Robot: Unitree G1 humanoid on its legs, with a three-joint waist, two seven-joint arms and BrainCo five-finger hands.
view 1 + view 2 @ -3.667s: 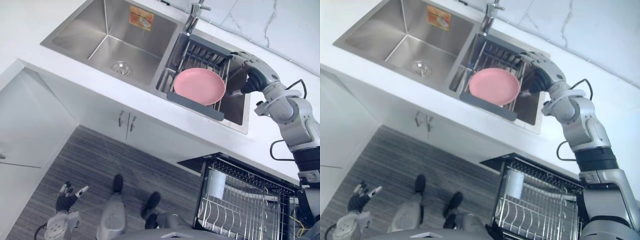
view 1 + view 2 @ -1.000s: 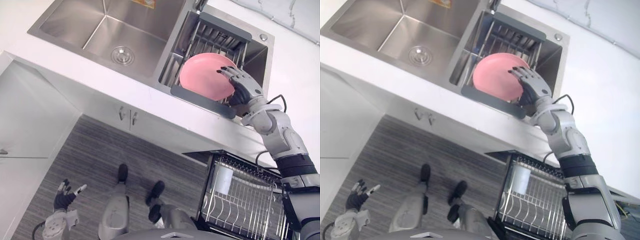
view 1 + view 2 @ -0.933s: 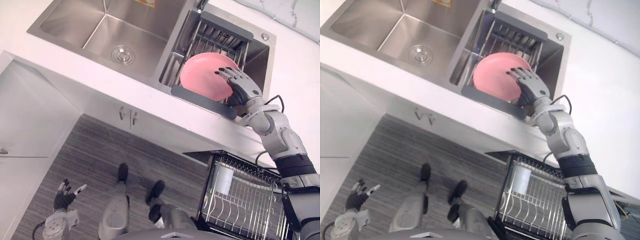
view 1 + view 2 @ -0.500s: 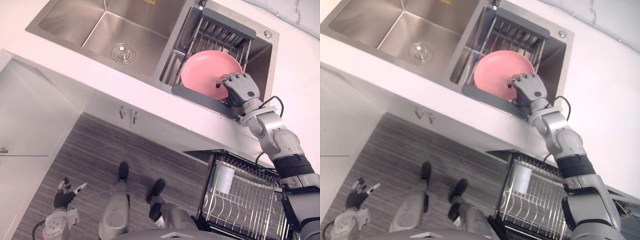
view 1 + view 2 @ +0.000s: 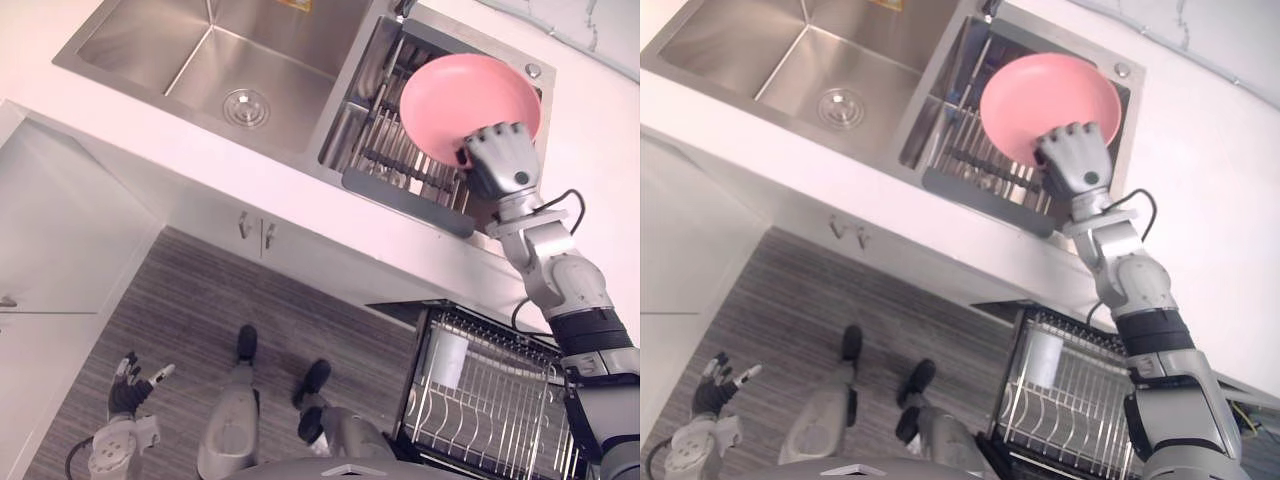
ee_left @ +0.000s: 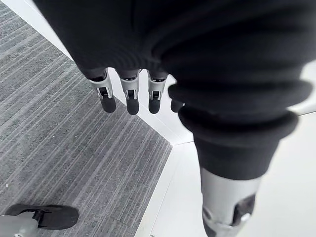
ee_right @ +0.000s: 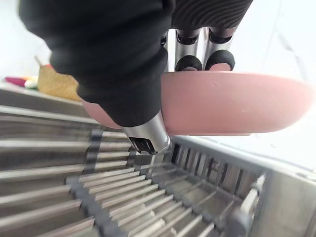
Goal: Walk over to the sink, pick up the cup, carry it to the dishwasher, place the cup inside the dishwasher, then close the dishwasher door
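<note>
Well, pink plate (image 5: 460, 95) abv sink rack (image 5: 400, 200)

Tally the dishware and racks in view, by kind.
Pink plate: 1, gripped by the right hand above the sink rack
White cup: 1, lying on its side in the dishwasher rack
Wire racks: 2, the sink rack and the dishwasher rack
Total: 4

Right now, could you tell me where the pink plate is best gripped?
Probably at its rim, coming from the edge nearest the robot, as the right hand holds the pink plate. It is wide and shallow, so only the thin rim suits a pinch; it hangs clear of the rack.
</note>
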